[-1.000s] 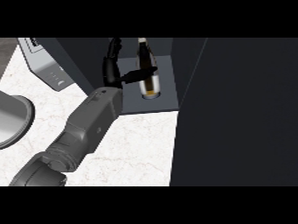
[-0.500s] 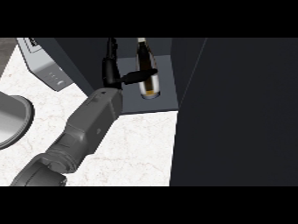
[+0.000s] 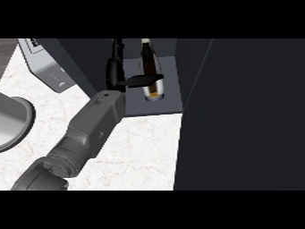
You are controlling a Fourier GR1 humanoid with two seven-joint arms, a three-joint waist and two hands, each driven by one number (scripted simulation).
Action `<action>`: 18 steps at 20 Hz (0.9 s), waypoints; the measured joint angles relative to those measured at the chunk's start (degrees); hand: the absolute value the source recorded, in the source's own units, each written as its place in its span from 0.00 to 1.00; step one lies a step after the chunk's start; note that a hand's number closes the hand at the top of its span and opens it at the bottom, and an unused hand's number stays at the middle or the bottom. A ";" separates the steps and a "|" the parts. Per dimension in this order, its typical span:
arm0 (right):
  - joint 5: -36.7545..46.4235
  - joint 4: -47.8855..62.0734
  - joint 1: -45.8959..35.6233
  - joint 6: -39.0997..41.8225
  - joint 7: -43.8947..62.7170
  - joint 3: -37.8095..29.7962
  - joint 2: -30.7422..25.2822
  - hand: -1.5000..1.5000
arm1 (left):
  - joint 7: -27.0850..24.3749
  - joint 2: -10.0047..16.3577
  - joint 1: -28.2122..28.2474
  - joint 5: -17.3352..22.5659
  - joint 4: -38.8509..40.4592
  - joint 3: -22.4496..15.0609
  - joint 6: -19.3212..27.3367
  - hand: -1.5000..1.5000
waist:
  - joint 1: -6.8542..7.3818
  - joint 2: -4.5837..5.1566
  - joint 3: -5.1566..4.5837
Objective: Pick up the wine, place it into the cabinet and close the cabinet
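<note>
At the top centre of your head view, the wine bottle [image 3: 150,67] stands upright inside the open cabinet [image 3: 163,106], on its grey floor, close to the front edge. You see the dark bottle from steeply above, with its neck pointing to the top of the view and a pale band near its base.

Your left hand [image 3: 117,71] is in the cabinet too, just left of the bottle. Its fingers [image 3: 116,51] run straight up beside the bottle, with a narrow gap between them and the glass, and they are not curled. The thumb [image 3: 145,80] stretches out to the right and lies across the lower part of the bottle.

Your grey left forearm [image 3: 92,127] crosses the white marble counter [image 3: 141,152] from the lower left. A broad dark panel [image 3: 254,112] fills the right side. At the upper left sits a grey box-shaped appliance [image 3: 49,67], and a round grey vessel [image 3: 3,123] lies at the left edge.
</note>
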 measured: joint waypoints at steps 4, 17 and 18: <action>-0.02 -0.12 0.96 0.37 -0.53 0.32 -0.02 0.00 | -0.59 0.04 0.32 -0.05 -0.01 -0.39 -1.83 0.00 | -0.13 -0.18 0.07; 0.04 -0.30 -0.21 -0.60 1.36 0.31 -0.54 0.00 | -1.63 0.01 1.99 4.93 -2.48 -3.00 -6.62 0.00 | -0.27 -0.79 0.04; 0.13 -0.46 0.09 -0.86 1.52 0.78 -0.38 0.00 | -1.45 -0.03 2.13 5.26 -2.74 -3.43 -7.03 0.00 | -0.12 -0.79 0.01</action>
